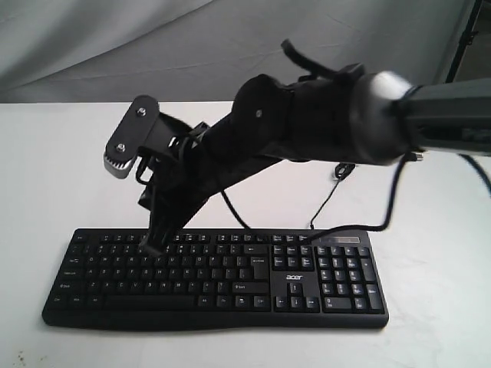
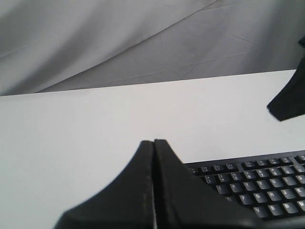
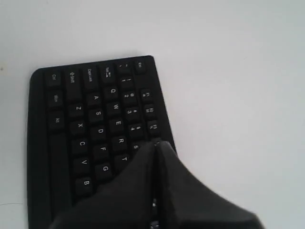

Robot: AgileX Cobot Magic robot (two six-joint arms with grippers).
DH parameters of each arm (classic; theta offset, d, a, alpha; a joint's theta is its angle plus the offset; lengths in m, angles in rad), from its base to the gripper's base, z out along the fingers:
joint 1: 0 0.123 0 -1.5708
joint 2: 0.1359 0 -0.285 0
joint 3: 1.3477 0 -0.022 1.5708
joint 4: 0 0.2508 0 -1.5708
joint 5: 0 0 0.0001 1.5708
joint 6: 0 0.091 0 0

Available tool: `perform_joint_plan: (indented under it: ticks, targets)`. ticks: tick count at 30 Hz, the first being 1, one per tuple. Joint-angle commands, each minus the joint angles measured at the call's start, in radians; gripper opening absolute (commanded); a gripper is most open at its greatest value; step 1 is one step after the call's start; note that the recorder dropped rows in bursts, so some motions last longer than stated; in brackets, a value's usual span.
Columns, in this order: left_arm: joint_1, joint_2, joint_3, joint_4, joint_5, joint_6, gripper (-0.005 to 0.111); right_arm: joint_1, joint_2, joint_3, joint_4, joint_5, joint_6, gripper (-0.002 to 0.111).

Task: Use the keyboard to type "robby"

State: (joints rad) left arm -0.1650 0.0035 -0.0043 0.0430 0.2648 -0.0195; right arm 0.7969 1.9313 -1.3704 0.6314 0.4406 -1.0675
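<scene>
The keyboard is black and full-size. It lies flat on the white table with its long front edge towards the exterior camera and its number pad on the right. A white "acer" logo is printed above the arrow keys. A thin black cable runs from the keyboard's rear edge away across the table, and grey cloth hangs behind.

The right arm comes in from the right of the exterior view and reaches across the middle. It brings the right hand down over the upper rows on the left part of the keyboard. In the right wrist view this hand has its fingers pressed together with nothing between them. The tip sits just past the "4" key, beside "R" and "T". It is above the keys, not pressing one.

Other legends readable there are Q, W, A, S, D, F, G, Z, X, C, V and B (the small modifier labels are too blurred to read with confidence).

The left hand is likewise closed flat and empty. It is held above bare table, off one end of the keyboard.
</scene>
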Motion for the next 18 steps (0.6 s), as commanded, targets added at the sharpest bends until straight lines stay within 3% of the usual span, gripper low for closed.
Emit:
perform_joint_plan:
  ticks: [1,11,18]
  targets:
    - [-0.006,-0.003,0.004,0.005,-0.005,-0.003,0.000,-0.007,-0.192,0.145,-0.011,-0.142,0.002,0.000]
    - [-0.006,-0.003,0.004,0.005,-0.005,-0.003,0.000,-0.007,-0.746,0.514,0.139,-0.512,0.005,0.000]
    - [-0.006,-0.003,0.004,0.005,-0.005,-0.003,0.000,-0.007,-1.007,0.554,0.407,-0.570,0.007,0.000]
